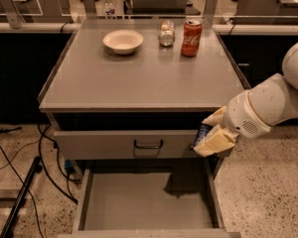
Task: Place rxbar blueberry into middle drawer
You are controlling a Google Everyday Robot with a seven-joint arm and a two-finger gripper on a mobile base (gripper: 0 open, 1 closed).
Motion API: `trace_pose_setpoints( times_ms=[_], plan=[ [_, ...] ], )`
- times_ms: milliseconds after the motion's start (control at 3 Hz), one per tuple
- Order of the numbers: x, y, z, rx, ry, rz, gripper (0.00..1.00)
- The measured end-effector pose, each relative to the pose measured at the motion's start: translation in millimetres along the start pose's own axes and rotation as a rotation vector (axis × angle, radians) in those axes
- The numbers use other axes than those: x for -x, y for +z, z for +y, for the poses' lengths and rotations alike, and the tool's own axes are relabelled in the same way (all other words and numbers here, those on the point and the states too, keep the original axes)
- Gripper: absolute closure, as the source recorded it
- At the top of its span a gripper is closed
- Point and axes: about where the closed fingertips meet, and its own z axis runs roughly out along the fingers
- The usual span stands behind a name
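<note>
1. My end effector (207, 136) hangs off the right front corner of the tabletop (139, 78), level with the closed drawer front (114, 144) and its black handle (149, 144).
2. Its pale fingers are clamped on the rxbar blueberry (202, 131); I see only a dark blue sliver between them.
3. The middle drawer (139, 202) is pulled out below, and the bar is above its right rear corner, clear of the floor.
4. At the back of the tabletop are a white bowl (123, 41), a silvery can (166, 33) and a red cola can (191, 37).
</note>
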Motion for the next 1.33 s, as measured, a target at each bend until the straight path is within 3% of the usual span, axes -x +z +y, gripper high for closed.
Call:
trace_pose_setpoints(
  times_ms=[333,667,1000,1333],
  plan=[
    [-30,30,28,0.027,-0.001,-0.045,1.0],
    [-59,82,61,0.044,-0.022,-0.122,1.0],
    [-62,91,55,-0.007,-0.046,-0.118,1.0],
    [-70,101,56,-0.011,-0.06,-0.086,1.0]
  ],
)
